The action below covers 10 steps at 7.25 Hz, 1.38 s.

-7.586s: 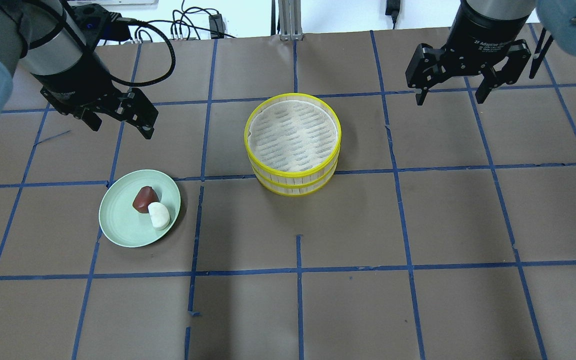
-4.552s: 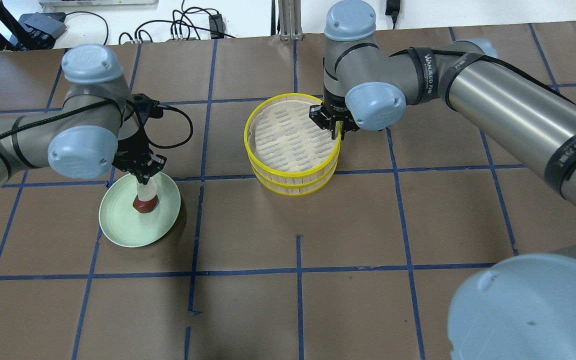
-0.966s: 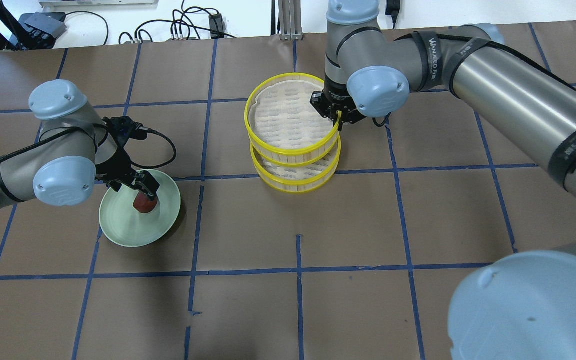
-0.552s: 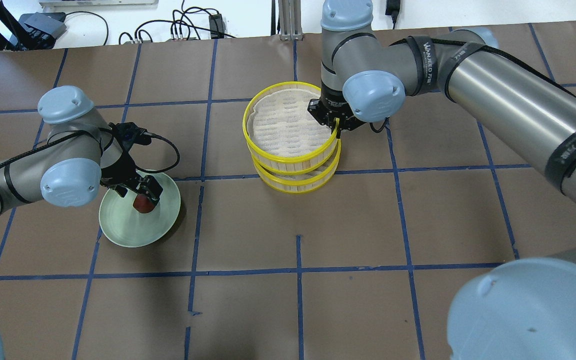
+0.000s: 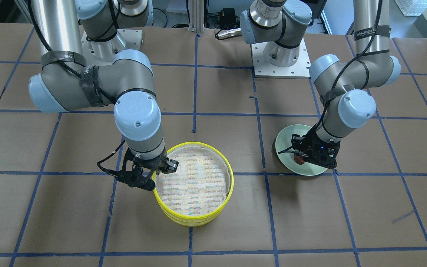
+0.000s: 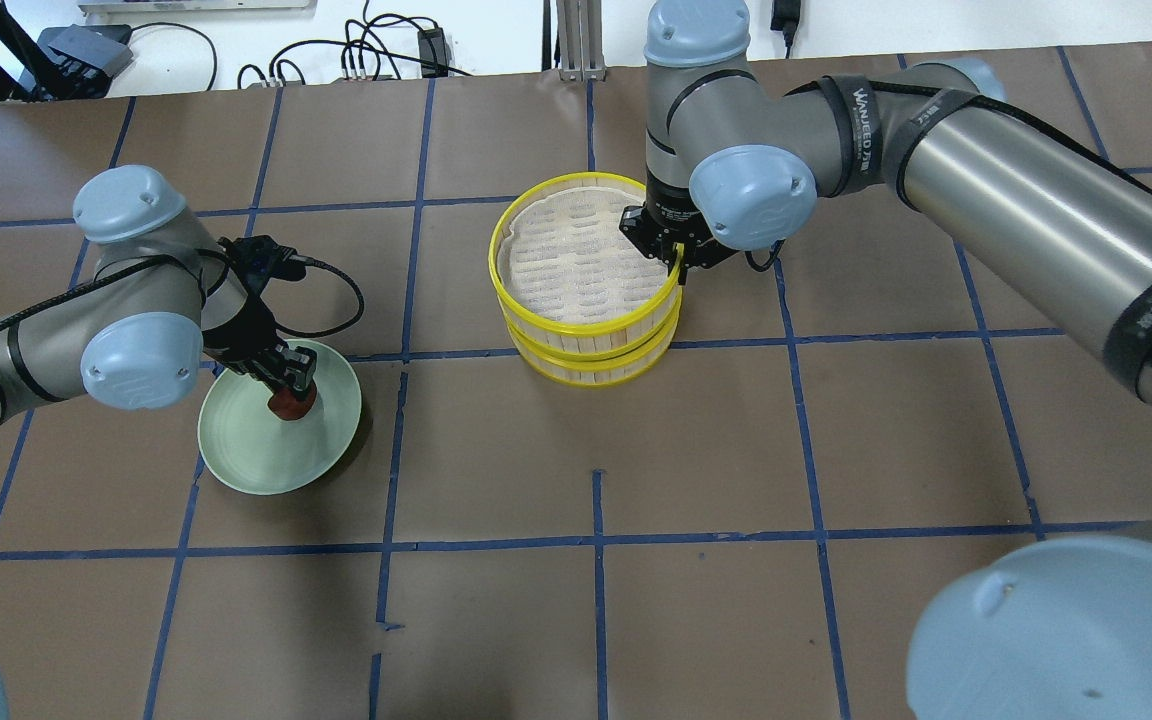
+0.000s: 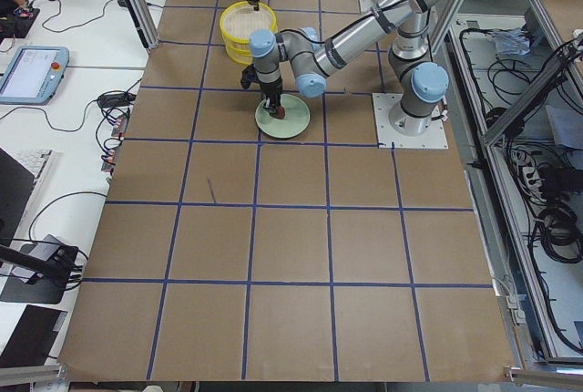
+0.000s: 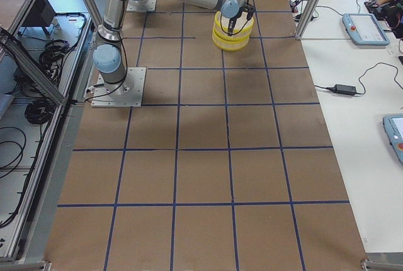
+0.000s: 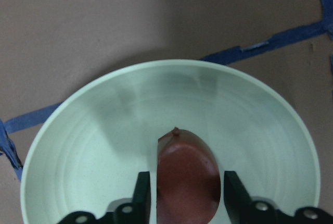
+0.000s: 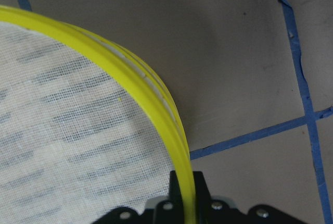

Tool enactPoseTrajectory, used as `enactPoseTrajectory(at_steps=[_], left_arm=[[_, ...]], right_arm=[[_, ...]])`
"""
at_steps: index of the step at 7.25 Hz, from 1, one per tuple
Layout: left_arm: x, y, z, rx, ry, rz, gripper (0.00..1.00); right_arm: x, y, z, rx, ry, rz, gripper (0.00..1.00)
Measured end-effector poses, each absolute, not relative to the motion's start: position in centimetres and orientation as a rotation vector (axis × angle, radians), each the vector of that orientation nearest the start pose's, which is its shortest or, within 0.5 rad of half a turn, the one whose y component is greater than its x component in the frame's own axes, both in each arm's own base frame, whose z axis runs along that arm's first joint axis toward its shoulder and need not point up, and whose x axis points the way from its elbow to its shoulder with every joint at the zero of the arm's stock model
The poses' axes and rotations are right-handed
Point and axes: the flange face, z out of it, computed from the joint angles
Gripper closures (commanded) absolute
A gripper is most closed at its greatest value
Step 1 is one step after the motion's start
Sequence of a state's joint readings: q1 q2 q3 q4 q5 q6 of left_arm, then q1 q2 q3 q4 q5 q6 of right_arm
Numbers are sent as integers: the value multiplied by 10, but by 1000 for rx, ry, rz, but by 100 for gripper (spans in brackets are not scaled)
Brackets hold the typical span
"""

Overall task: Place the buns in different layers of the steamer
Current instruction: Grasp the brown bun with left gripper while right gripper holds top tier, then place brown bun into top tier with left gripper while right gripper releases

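Table (image 6: 696,450): brown paper right across, ruled into big squares by blue tape (image 6: 598,540).
Steamer (image 6: 586,345): bright yellow rims, with pale wooden slats on the walls between them.
Liner (image 6: 576,255): white mesh cloth, and rows of short grey dashes show through it.
Plate (image 6: 256,450): pale mint green, plain, with faint rings in the glaze.
Bun (image 9: 187,166): deep reddish brown, glossy, one colour all over.
Left arm (image 6: 56,330): silver-grey tube, light blue joint caps, black cable.
Right arm (image 6: 1016,210): the same silver and light blue, with black bands carrying white lettering.
Left gripper (image 9: 186,193): black.
Right gripper (image 6: 674,258): black too.
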<state>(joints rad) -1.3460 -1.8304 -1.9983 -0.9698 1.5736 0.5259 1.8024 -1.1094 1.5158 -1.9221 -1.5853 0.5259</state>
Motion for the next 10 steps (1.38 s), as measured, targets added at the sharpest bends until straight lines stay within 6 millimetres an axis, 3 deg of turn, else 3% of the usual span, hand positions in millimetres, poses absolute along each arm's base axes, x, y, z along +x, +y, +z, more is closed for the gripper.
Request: enactPoseTrajectory(at_steps=[2, 4, 5, 6, 7, 8, 10], left_arm=[[-57, -540, 268, 515, 3100, 17, 99], [-107, -557, 320, 449, 3119, -14, 99], [-128, -562, 342, 401, 3156, -47, 99], [-145, -566, 357, 343, 3205, -79, 99], [-155, -568, 365, 303, 3251, -99, 99], [-162, -569, 369, 280, 3293, -115, 99], [-175, -569, 372, 247, 3355, -142, 99]], right_arm=[[276, -594, 280, 458, 3144, 79, 99], [274, -592, 278, 444, 3149, 90, 97], [273, -590, 281, 443, 3148, 87, 87], [273, -589, 283, 443, 3147, 82, 64], [272, -587, 282, 445, 3147, 84, 29], [272, -585, 280, 446, 3150, 90, 1], [268, -586, 280, 439, 3152, 92, 0]])
